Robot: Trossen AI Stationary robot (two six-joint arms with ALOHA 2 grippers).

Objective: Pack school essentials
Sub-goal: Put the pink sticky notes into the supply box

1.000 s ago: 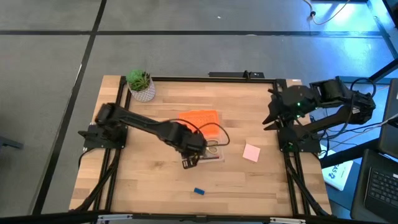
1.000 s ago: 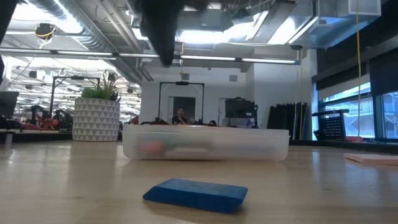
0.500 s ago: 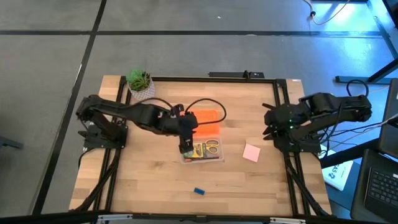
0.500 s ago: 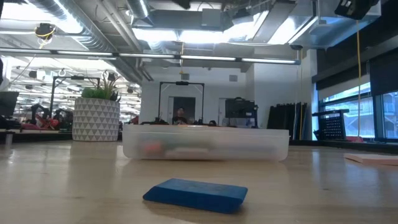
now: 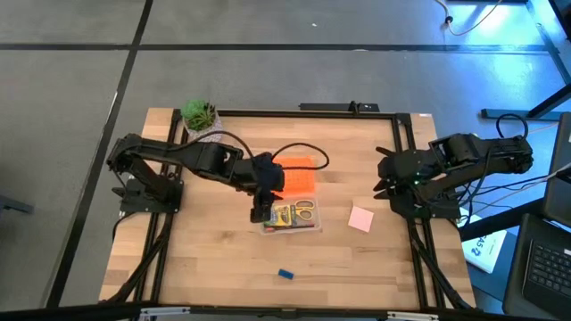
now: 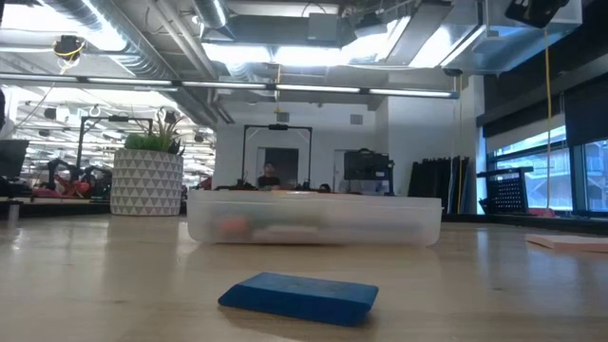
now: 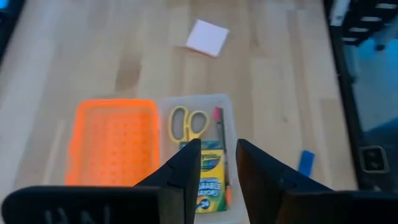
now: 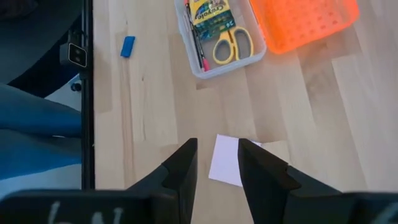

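Wooden table [image 5: 357, 259], yellow-handled scissors [image 5: 304, 211] lengthwise in clear box [image 5: 291, 227]

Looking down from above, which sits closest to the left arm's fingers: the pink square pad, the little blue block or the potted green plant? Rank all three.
From the left gripper:
1. Small blue block, near the front edge.
2. Potted green plant, at the back left corner.
3. Pink square pad, on the right side; too close to the plant to rank firmly.
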